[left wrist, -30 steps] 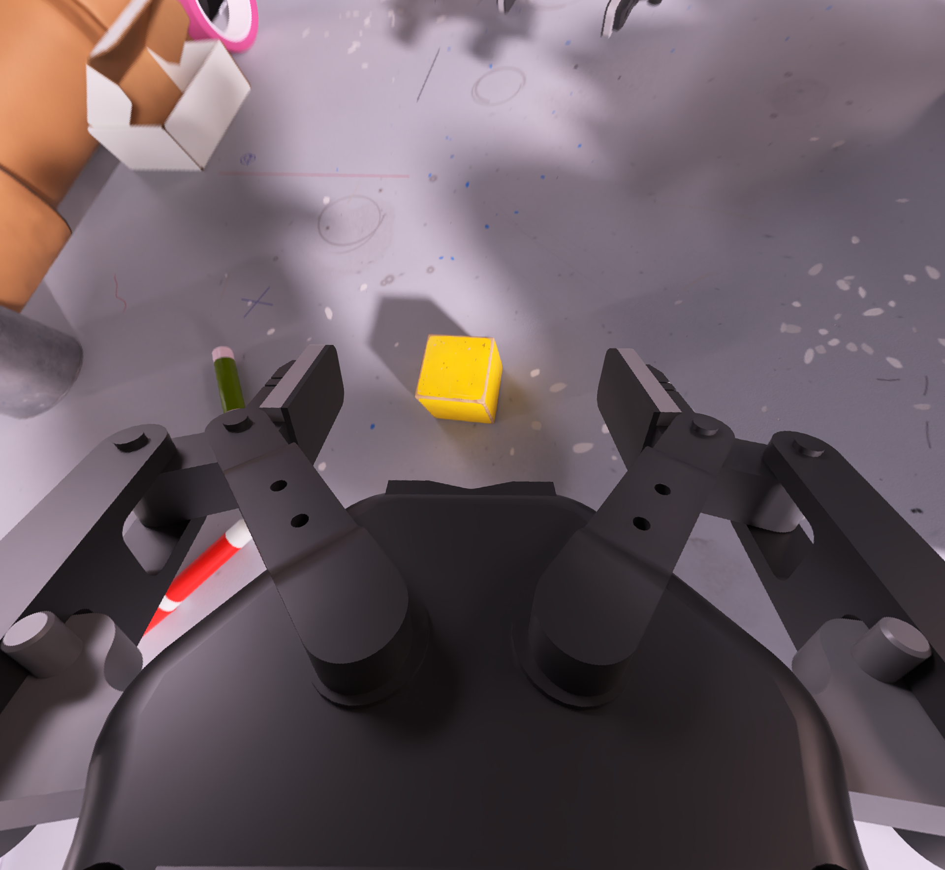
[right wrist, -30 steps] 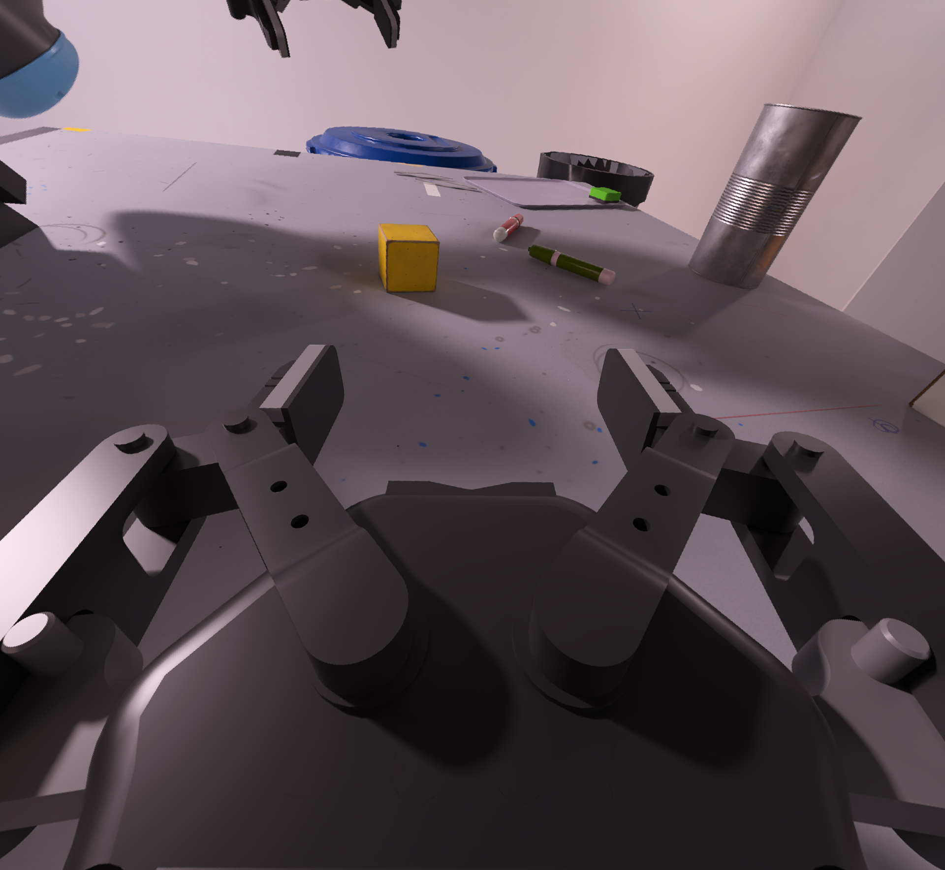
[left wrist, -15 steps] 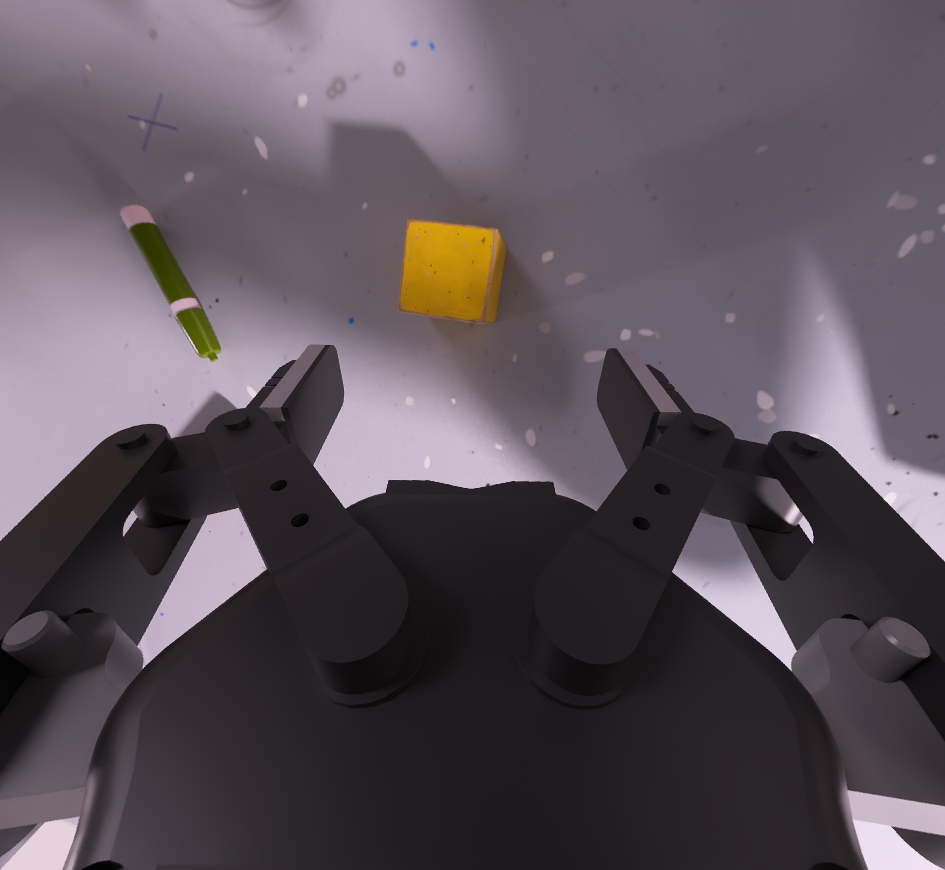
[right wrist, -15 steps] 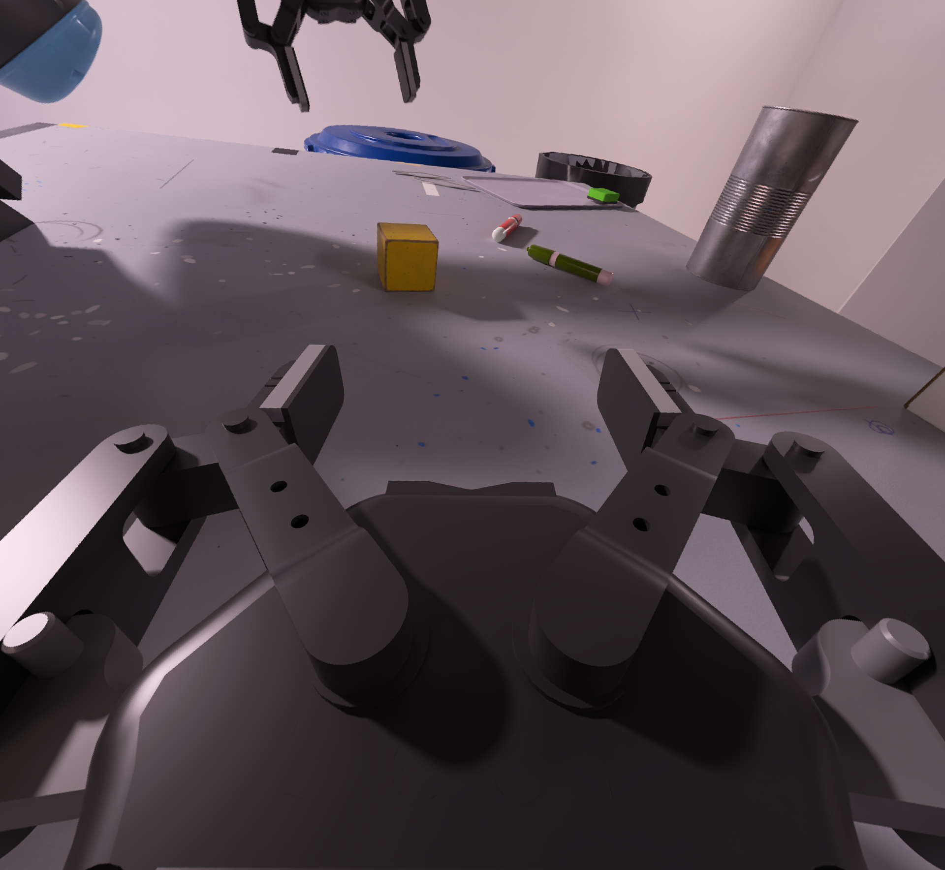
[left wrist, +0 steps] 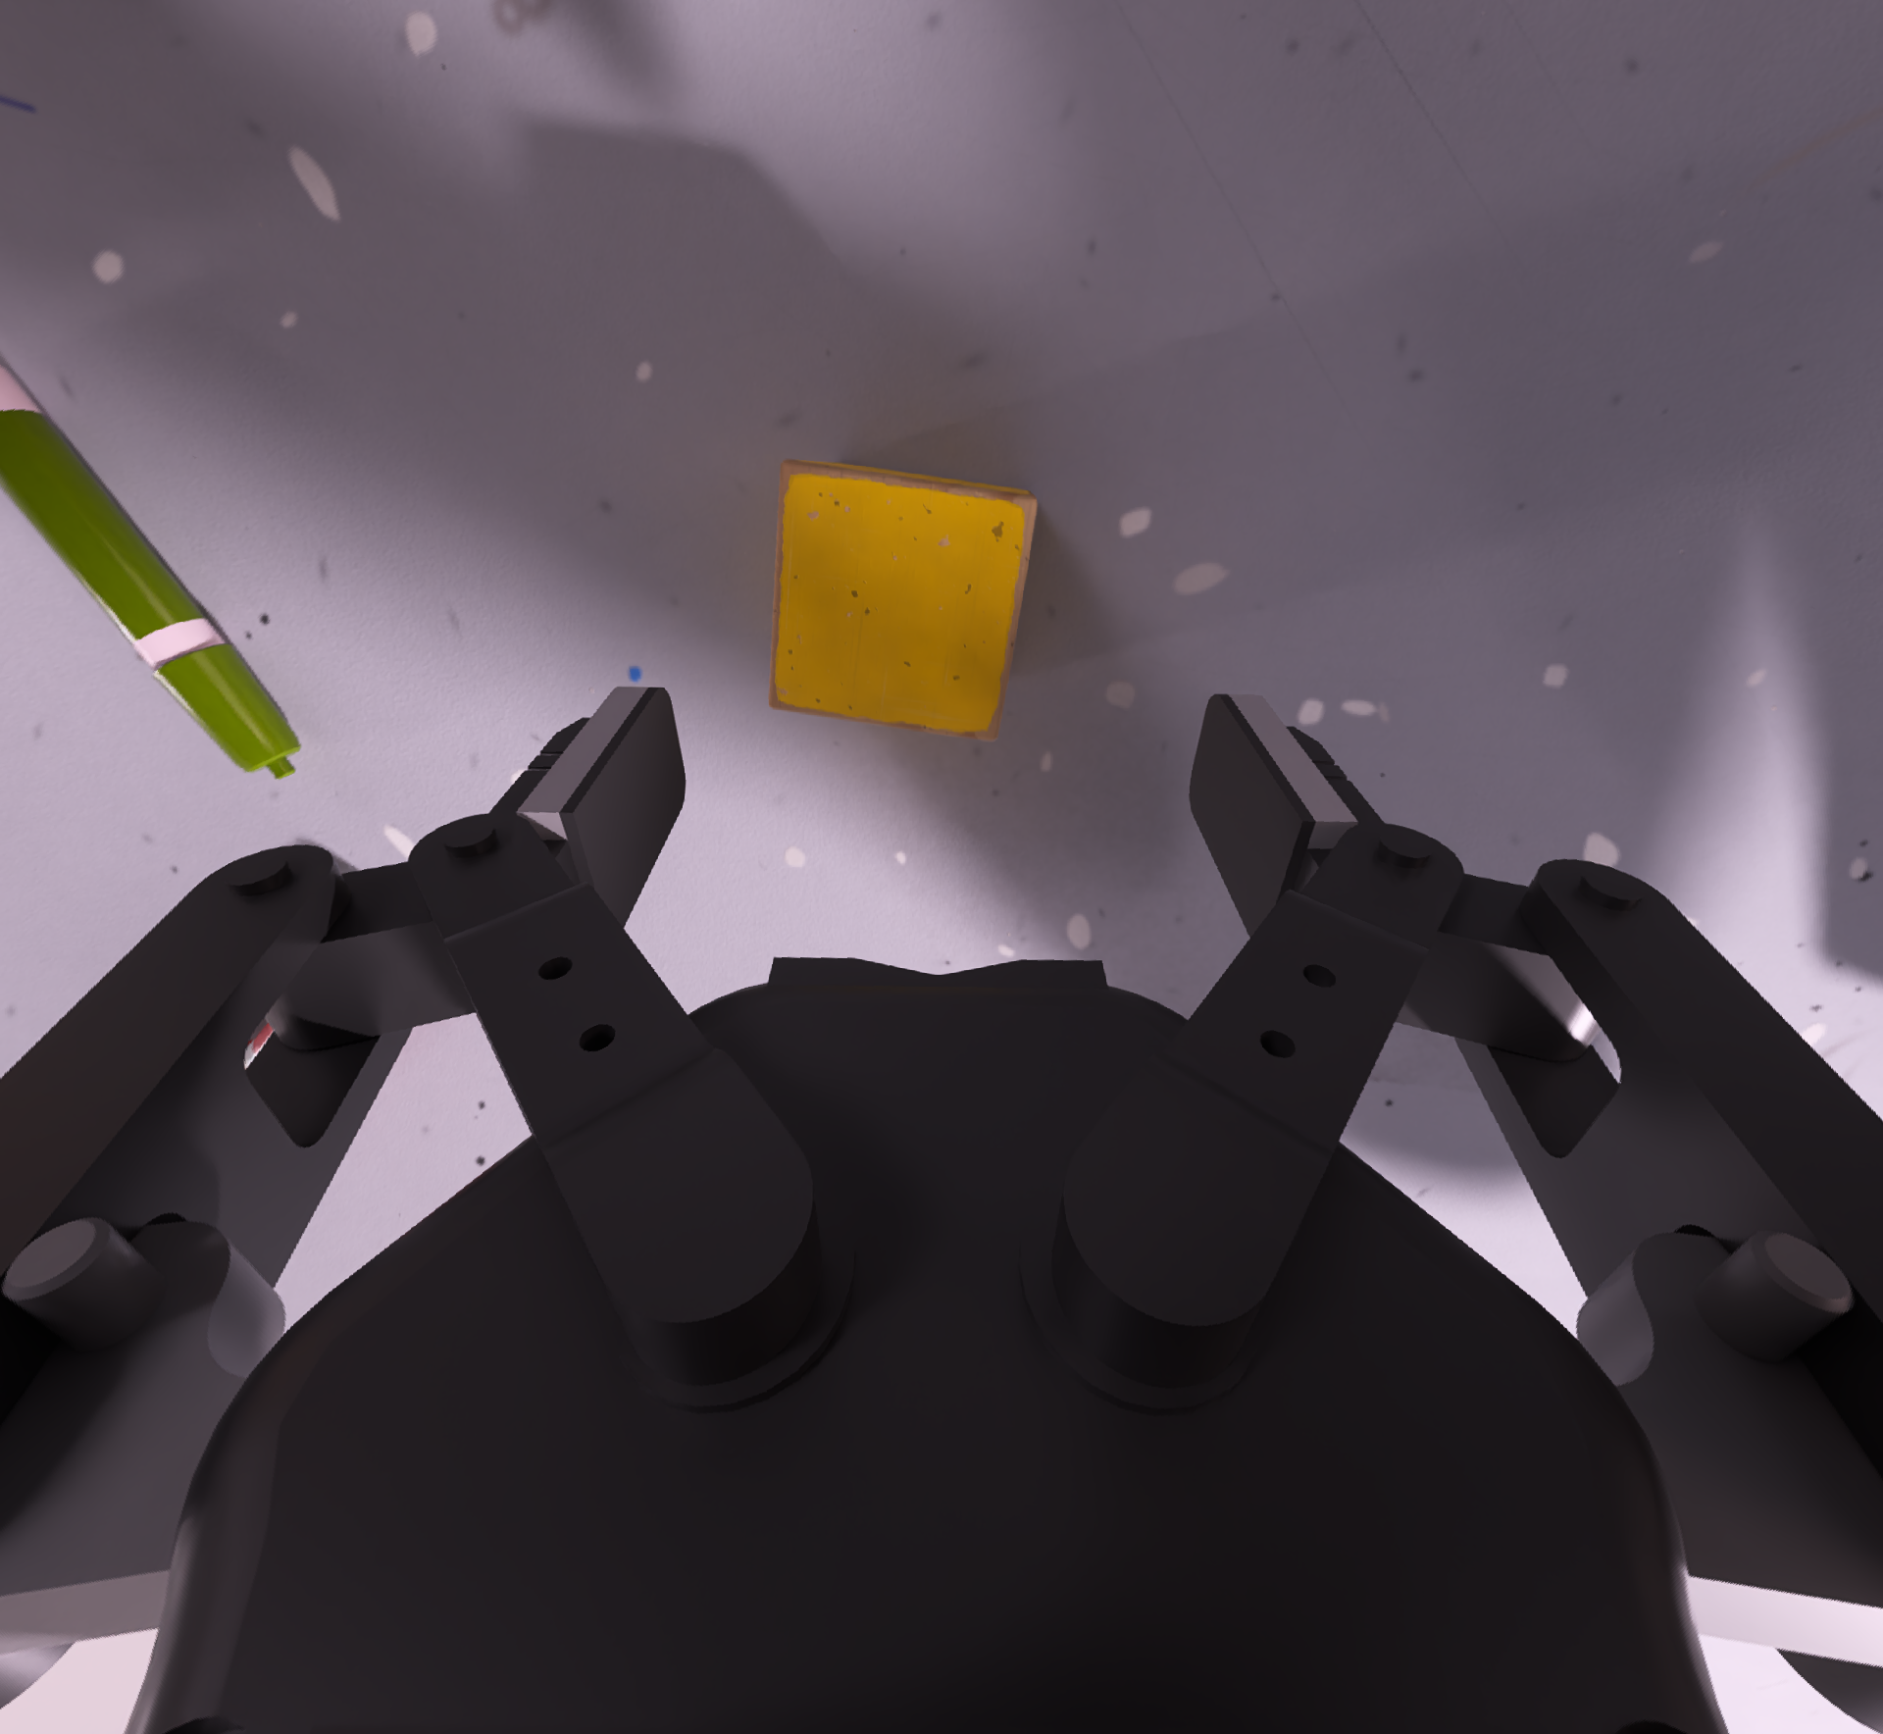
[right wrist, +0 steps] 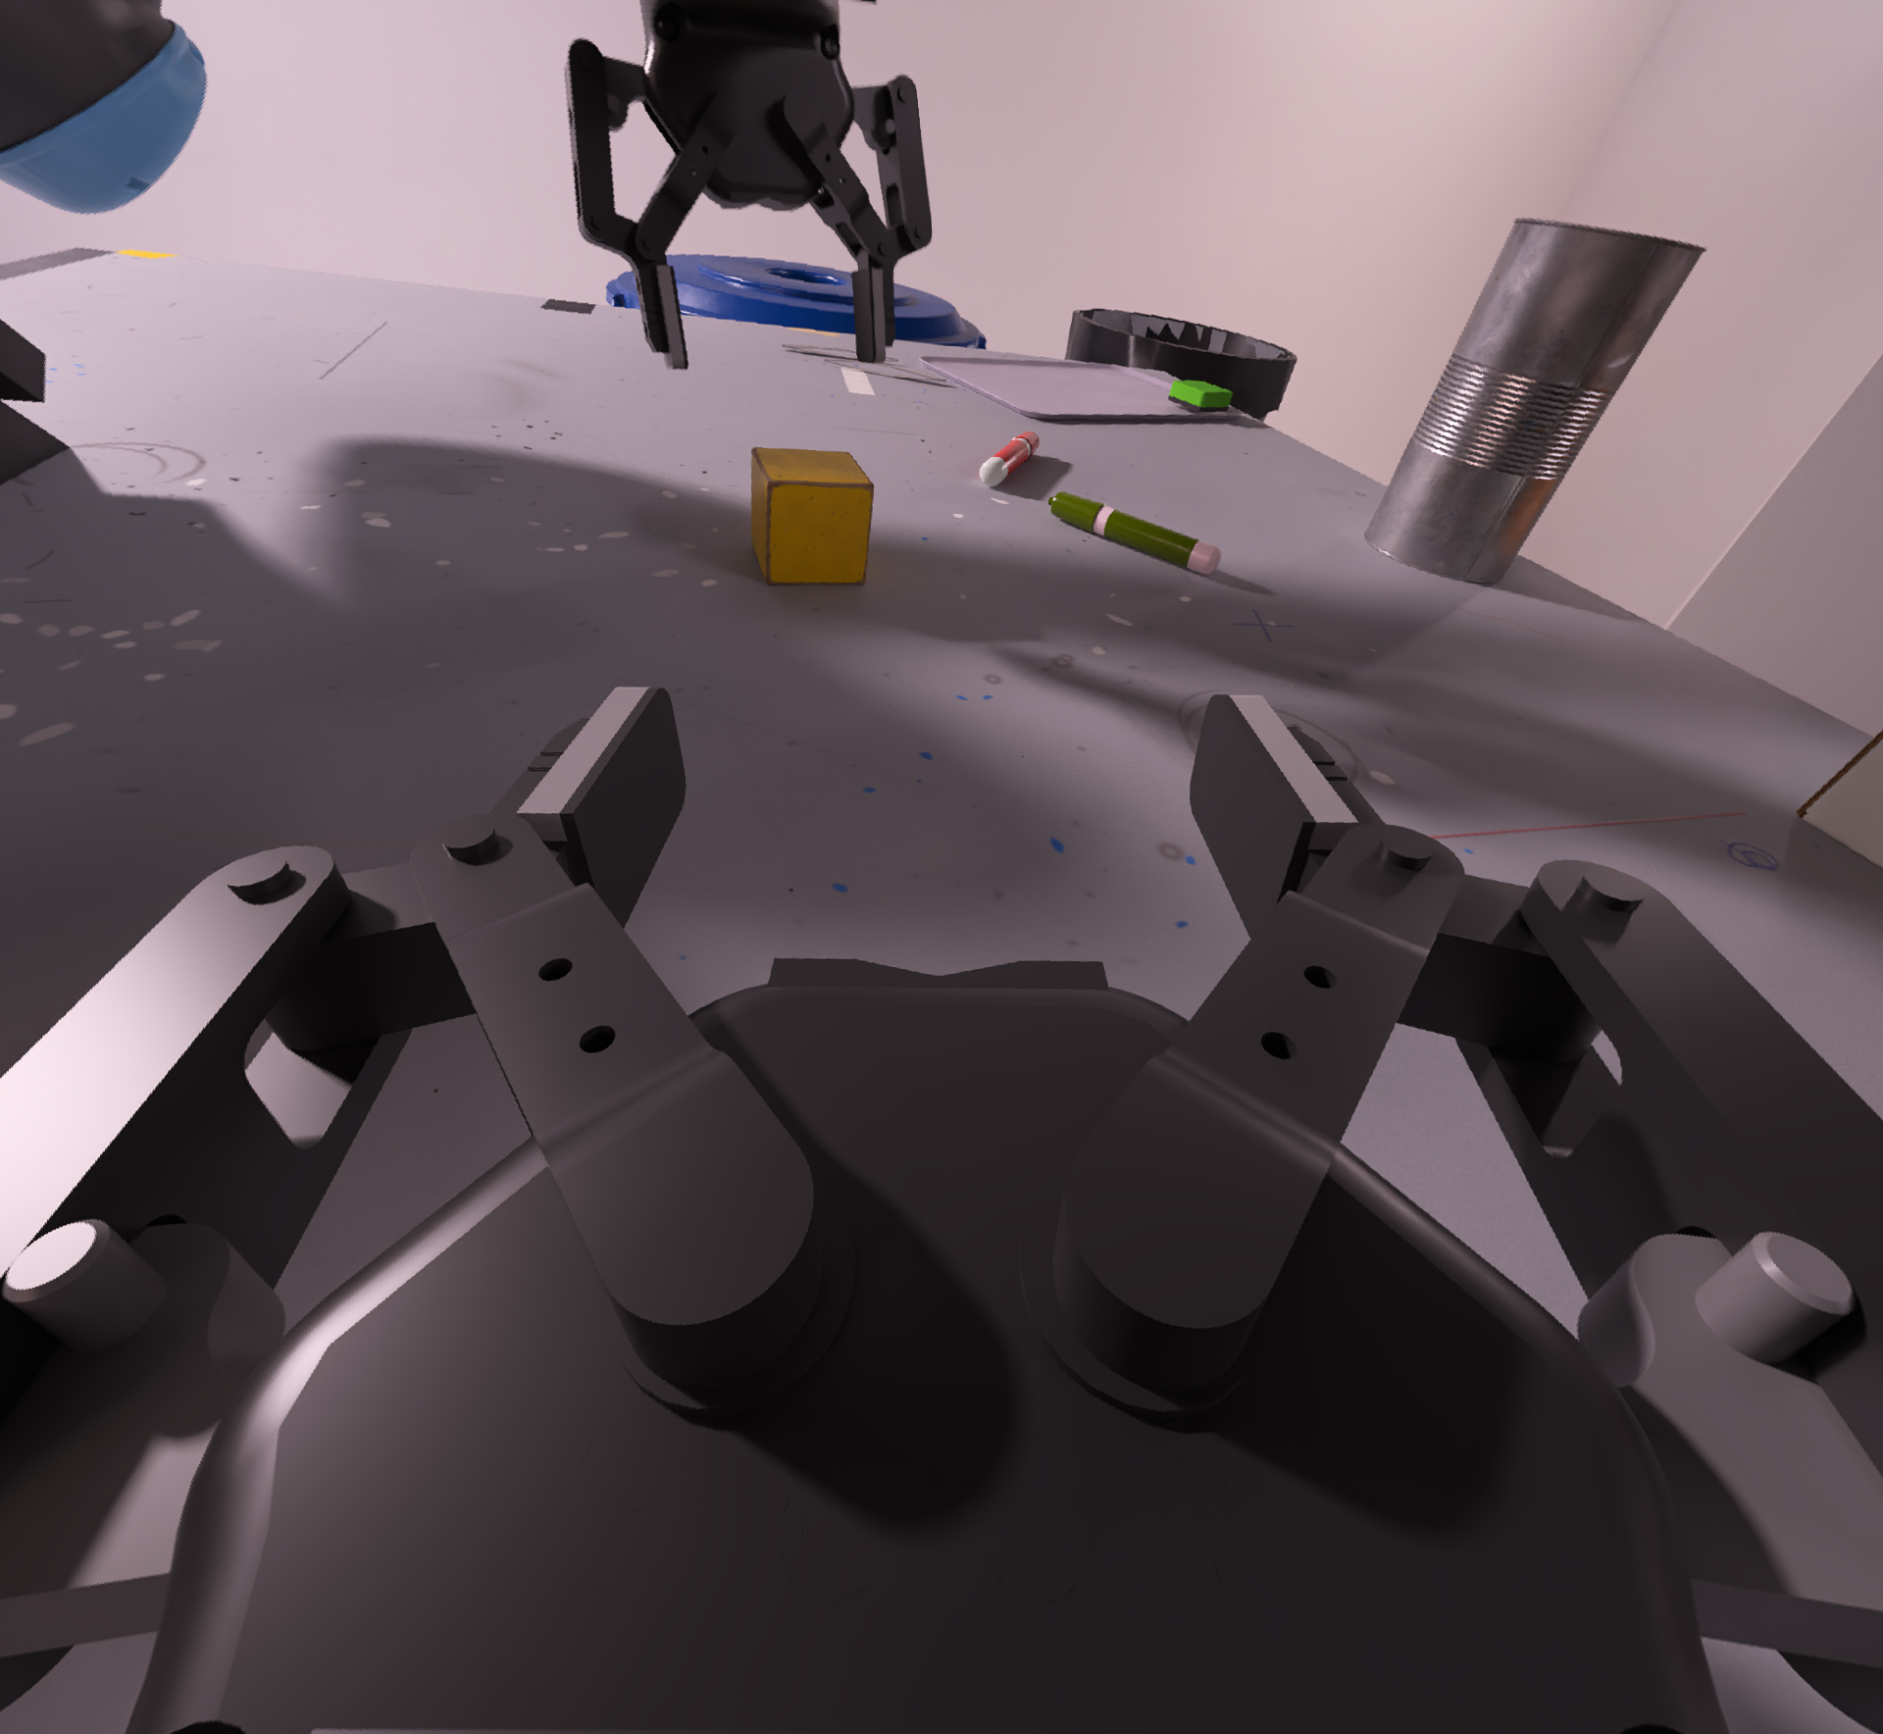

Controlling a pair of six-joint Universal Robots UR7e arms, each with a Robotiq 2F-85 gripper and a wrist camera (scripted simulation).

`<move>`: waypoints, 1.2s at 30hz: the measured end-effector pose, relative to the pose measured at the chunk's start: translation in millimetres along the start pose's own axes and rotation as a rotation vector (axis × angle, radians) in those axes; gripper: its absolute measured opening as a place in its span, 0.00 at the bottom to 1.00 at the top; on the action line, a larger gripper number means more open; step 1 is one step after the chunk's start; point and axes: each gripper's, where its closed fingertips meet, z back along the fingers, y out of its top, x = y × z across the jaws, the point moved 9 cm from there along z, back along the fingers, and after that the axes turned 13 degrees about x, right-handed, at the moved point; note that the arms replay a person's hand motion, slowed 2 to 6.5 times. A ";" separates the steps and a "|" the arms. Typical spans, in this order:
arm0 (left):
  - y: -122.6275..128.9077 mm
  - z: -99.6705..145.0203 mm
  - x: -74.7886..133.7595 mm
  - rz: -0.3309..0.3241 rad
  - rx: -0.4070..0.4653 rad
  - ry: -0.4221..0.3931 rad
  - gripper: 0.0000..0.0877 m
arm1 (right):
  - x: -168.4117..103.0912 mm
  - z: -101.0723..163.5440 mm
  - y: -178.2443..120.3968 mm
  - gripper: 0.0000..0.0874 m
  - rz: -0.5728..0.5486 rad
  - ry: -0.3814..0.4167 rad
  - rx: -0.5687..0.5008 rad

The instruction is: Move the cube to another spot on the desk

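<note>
A yellow cube (left wrist: 899,600) sits on the grey desk (left wrist: 1427,360), seen from straight above in the left wrist view. My left gripper (left wrist: 932,768) is open and empty, pointing down, hovering above the cube with its jaws wider than the cube. The right wrist view shows the cube (right wrist: 812,515) at mid-distance with the left gripper (right wrist: 769,350) hanging open right above it, clear of its top. My right gripper (right wrist: 932,768) is open and empty, low over the desk, well short of the cube.
A green marker (left wrist: 132,580) lies left of the cube; it also shows in the right wrist view (right wrist: 1133,532), beside a red marker (right wrist: 1009,458). A metal can (right wrist: 1528,416), a blue disc (right wrist: 795,299), a black ring (right wrist: 1182,345) and a flat tray (right wrist: 1070,383) stand beyond.
My left gripper has tilted to point straight down and descended over the cube, staying open. The cube has not moved. The right gripper has stayed still.
</note>
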 end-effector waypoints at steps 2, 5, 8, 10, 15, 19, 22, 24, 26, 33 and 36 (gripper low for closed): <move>0.4 -6.4 -3.1 0.006 -0.002 -0.012 0.97 | 0.0 0.1 0.0 0.98 0.000 0.000 0.001; -0.4 -15.2 -7.7 0.013 -0.007 -0.027 0.97 | 0.1 0.2 0.1 0.98 0.000 0.000 0.002; -2.6 -23.1 -11.7 0.015 -0.019 -0.041 0.97 | 0.1 0.3 0.1 0.98 -0.001 0.000 0.004; -4.4 -27.9 -14.2 0.013 -0.028 -0.048 0.97 | 0.2 0.3 0.1 0.98 -0.001 0.000 0.005; -8.7 -38.3 -19.0 0.003 -0.047 -0.067 0.97 | 0.4 0.6 0.2 0.98 -0.002 -0.001 0.008; -10.1 -44.3 -21.0 -0.003 -0.048 -0.092 0.97 | 0.4 0.7 0.3 0.98 -0.003 -0.001 0.009; -9.9 -47.4 -21.6 -0.006 -0.044 -0.106 0.96 | 0.5 0.8 0.3 0.98 -0.003 -0.002 0.010; -9.4 -49.0 -21.5 -0.012 -0.042 -0.115 0.95 | 0.5 0.7 0.4 0.98 -0.004 -0.002 0.010; -8.6 -50.3 -21.3 -0.019 -0.039 -0.121 0.93 | 0.6 0.7 0.3 0.98 -0.005 -0.002 0.009; -6.2 -55.3 -19.4 -0.043 -0.042 -0.137 0.82 | 0.9 0.7 0.2 0.98 -0.008 -0.002 0.008; -6.3 -57.6 -18.6 -0.054 -0.049 -0.145 0.72 | 0.8 0.7 0.3 0.98 -0.007 -0.002 0.009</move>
